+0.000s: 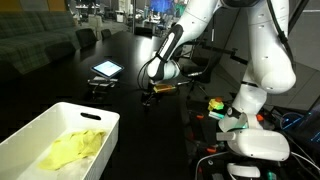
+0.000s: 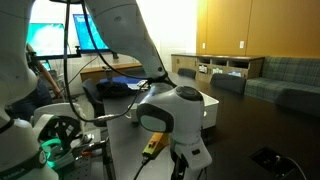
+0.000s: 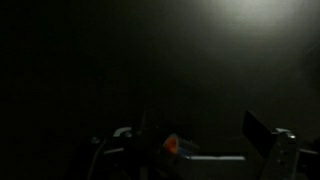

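My gripper (image 1: 149, 99) hangs just above the dark table (image 1: 120, 95), pointing down, between a tablet and the robot's base. In the wrist view the gripper (image 3: 200, 135) is open, its dark fingers (image 3: 258, 130) wide apart with dark tabletop between them. Low in the gap sits a small orange-tipped thing with a pale shaft (image 3: 172, 146); I cannot tell whether it lies on the table or belongs to the gripper. An orange-yellow piece (image 2: 152, 145) shows beside the wrist, and the gripper (image 2: 180, 165) is cut off at the bottom edge. Nothing is held.
A white bin (image 1: 96, 115) holding a yellow cloth (image 1: 72, 150) stands at the table's near corner, and shows too as the bin (image 2: 207, 108). A lit tablet (image 1: 106, 69) rests on the table beyond the gripper. Cables and equipment (image 1: 225, 110) crowd the robot's base. Sofas stand behind.
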Controlling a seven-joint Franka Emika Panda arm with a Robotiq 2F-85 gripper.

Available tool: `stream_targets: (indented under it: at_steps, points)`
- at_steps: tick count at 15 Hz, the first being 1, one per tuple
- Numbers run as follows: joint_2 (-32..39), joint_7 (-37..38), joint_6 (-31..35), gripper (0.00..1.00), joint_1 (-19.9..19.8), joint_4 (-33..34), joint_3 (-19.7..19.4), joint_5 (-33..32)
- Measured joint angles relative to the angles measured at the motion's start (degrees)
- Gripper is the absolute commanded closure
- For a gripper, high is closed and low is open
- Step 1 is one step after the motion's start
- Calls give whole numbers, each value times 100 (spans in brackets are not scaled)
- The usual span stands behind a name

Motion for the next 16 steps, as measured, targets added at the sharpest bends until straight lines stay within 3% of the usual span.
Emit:
stream_targets:
  at_steps: [16]
  points:
    - [453, -708, 179, 0, -858, 512, 720, 1]
